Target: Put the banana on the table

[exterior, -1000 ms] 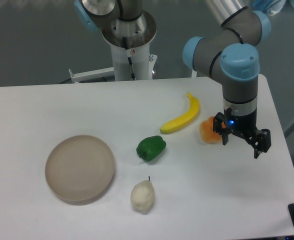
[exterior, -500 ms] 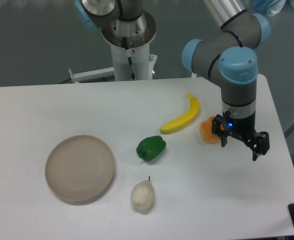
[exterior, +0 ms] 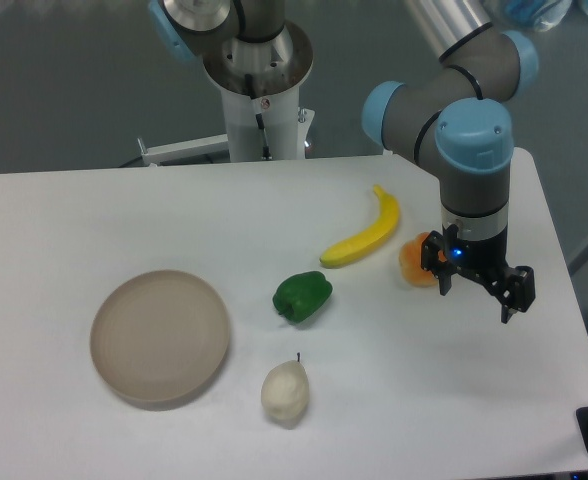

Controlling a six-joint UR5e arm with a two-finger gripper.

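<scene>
The yellow banana (exterior: 364, 233) lies flat on the white table (exterior: 124, 215), right of centre, with nothing touching it. My gripper (exterior: 475, 298) hangs to the banana's right, just past the orange fruit (exterior: 415, 259). Its two black fingers are spread apart and nothing sits between them. The gripper's body hides the right edge of the orange fruit.
A green pepper (exterior: 301, 297) sits left of the banana's lower end. A pale pear (exterior: 285, 391) lies nearer the front. A round beige plate (exterior: 160, 336) rests at the left. The arm's base column (exterior: 261, 95) stands behind the table's far edge.
The gripper has barely moved over the last second. The banana and the other items have not moved.
</scene>
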